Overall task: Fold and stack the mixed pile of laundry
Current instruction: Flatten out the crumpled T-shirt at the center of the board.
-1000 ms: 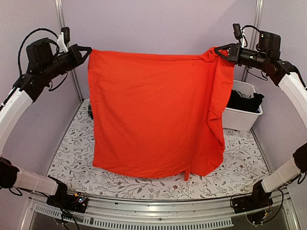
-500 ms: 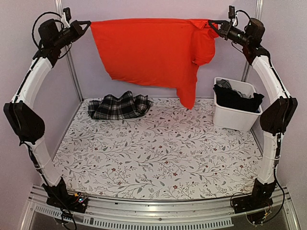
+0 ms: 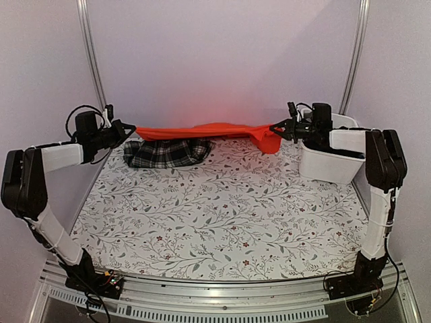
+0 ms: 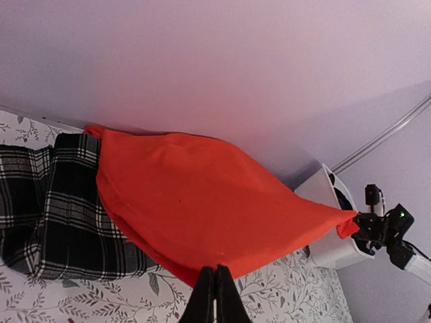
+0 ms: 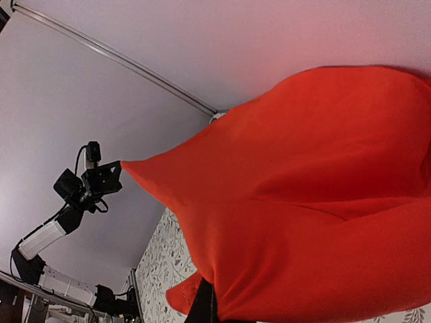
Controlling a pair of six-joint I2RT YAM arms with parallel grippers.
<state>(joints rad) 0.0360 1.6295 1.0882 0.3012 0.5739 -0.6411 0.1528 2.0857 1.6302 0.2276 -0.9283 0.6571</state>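
**Orange garment strung between both tools along the far side**

The bright orange-red cloth garment [image 3: 202,130] hangs low as a narrow band over the far part of the floral-covered table [image 3: 222,222], with its long axis running left to right. Its left end passes over the black-and-white plaid garment [image 3: 165,153]; whether the two touch, I cannot tell. Its right end droops just beside the white plastic bin [image 3: 330,168]. The left tool [image 3: 130,128] is pinched tight on one end and the right tool [image 3: 275,128] on the other, but the left tool is nearer its own far corner of the table than the right tool is. Bare table lies toward the arms' bases, so laying the cloth flat probably means drawing both ends nearward together.
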